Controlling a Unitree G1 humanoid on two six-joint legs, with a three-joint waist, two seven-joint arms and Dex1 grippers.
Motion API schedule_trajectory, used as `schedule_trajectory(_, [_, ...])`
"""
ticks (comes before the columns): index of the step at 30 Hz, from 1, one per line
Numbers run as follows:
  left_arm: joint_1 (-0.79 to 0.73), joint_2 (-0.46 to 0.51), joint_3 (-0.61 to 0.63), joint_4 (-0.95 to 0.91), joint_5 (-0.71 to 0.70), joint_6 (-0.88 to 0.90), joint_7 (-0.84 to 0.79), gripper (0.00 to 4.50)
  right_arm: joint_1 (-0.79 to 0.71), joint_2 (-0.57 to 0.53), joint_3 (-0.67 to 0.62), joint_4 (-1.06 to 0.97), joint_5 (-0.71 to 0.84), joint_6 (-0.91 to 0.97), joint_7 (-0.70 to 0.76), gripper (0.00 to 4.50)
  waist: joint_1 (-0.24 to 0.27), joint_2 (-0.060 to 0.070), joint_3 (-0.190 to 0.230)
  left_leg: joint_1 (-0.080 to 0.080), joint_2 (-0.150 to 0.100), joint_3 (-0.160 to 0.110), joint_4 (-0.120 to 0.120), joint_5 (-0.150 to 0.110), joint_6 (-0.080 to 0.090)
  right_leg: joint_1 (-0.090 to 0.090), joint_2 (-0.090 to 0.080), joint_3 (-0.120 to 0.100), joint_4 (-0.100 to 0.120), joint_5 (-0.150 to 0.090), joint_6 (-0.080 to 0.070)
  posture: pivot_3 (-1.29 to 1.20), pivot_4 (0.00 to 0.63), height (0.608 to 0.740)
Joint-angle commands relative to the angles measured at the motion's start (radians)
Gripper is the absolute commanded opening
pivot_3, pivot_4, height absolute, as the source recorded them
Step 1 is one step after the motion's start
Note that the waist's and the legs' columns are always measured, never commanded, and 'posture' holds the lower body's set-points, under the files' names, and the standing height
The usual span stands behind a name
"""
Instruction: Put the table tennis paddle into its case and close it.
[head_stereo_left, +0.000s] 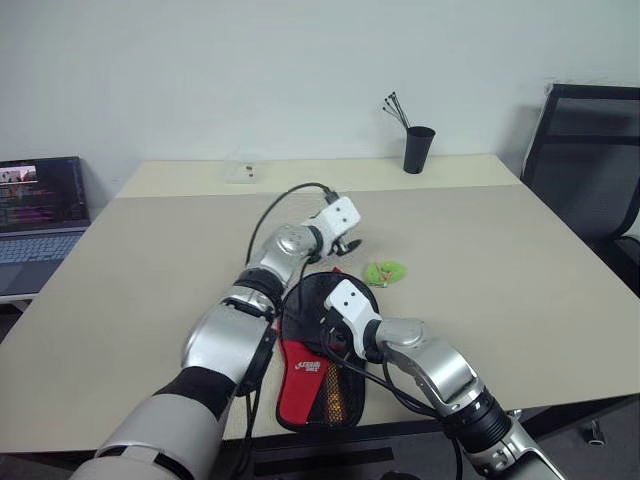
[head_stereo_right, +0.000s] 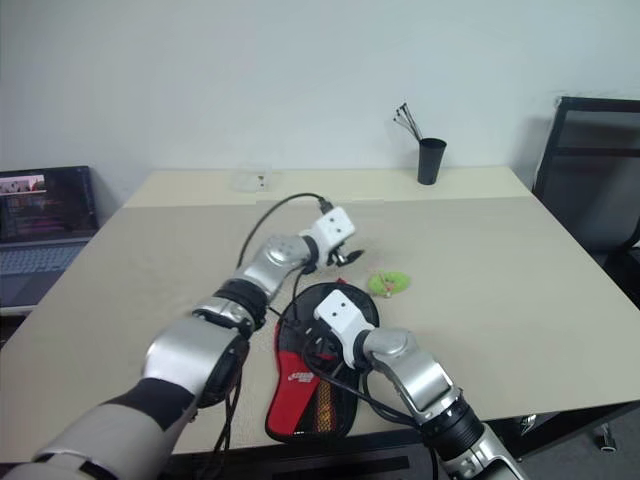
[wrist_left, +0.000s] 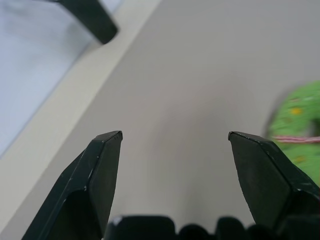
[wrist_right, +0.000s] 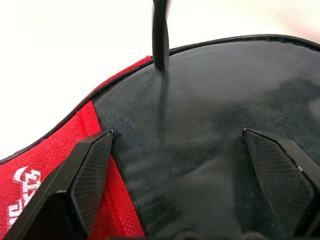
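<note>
Black and red case lies on the table; both jaws wide, empty.

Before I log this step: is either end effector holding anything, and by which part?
Nothing is held. The left end effector and right end effector are both open.

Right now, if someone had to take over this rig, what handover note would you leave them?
Left tool: open, empty, held above bare table beside a small green object.
Right tool: open, holding nothing, hovering close over the black and red case.
The case lies at the table's near edge, red panel up. The case's black upper part is joined to its red panel; I cannot tell whether the paddle sits inside the case.
Done: nothing I can confirm.
Left: confirm the paddle is fully inside, then close the zipper.
</note>
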Motion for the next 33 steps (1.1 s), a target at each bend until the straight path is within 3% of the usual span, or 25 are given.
schedule_trajectory(1, [0.015,0.072,0.077,-0.077,-0.097,0.003,-0.119,3.70,0.023,-0.011,0.003,-0.036,0.014,0.065,0.012,4.50,0.000,0.000,0.000,0.000,0.000,0.000,0.000,0.000,0.000,0.000,0.000,0.000,0.000,0.000,0.000,0.00,0.150,0.740])
schedule_trajectory(5, [0.109,0.146,0.150,-0.171,-0.225,0.064,-0.365,3.70,0.030,-0.014,-0.055,-0.157,0.081,0.151,0.032,4.50,0.001,0.000,0.000,0.000,0.000,0.000,0.000,0.000,0.000,0.000,0.000,0.000,0.000,0.000,0.000,0.00,0.150,0.740])
schedule_trajectory(10, [0.303,0.194,0.175,-0.451,-0.363,0.217,-0.603,3.70,-0.008,-0.035,-0.186,-0.315,0.189,0.298,0.041,4.50,0.003,0.000,0.000,-0.001,0.001,-0.001,0.001,0.000,-0.001,0.000,-0.001,-0.001,0.000,0.003,-0.005,0.00,0.150,0.740])
schedule_trajectory(14, [0.427,0.194,0.149,-0.668,-0.416,0.341,-0.660,3.70,-0.044,-0.074,-0.288,-0.395,0.275,0.395,0.057,4.50,0.007,0.000,0.000,-0.001,0.001,-0.002,0.001,0.000,-0.001,0.000,-0.002,-0.001,0.001,0.003,-0.005,0.00,0.150,0.740])
schedule_trajectory(18, [0.483,0.177,0.108,-0.763,-0.418,0.397,-0.670,3.70,-0.084,-0.112,-0.408,-0.397,0.352,0.463,0.065,4.50,0.009,0.000,0.000,-0.001,0.000,-0.002,0.001,0.000,-0.001,0.001,-0.002,-0.001,0.001,0.003,-0.005,0.00,0.150,0.740])
schedule_trajectory(24, [0.473,0.160,0.054,-0.709,-0.372,0.366,-0.637,3.70,-0.139,-0.152,-0.496,-0.203,0.302,0.358,-0.016,4.50,0.007,0.000,0.000,-0.001,0.000,-0.001,0.001,0.000,0.000,0.000,-0.001,-0.001,0.001,0.002,-0.004,0.00,0.150,0.740])
schedule_trajectory(33, [0.461,0.139,0.043,-0.653,-0.378,0.365,-0.620,3.70,-0.269,-0.121,-0.512,0.297,0.179,0.001,-0.138,4.50,0.001,0.000,0.000,-0.001,0.000,0.000,0.000,0.000,0.000,-0.001,0.000,0.001,0.000,0.003,-0.005,0.00,0.150,0.740])
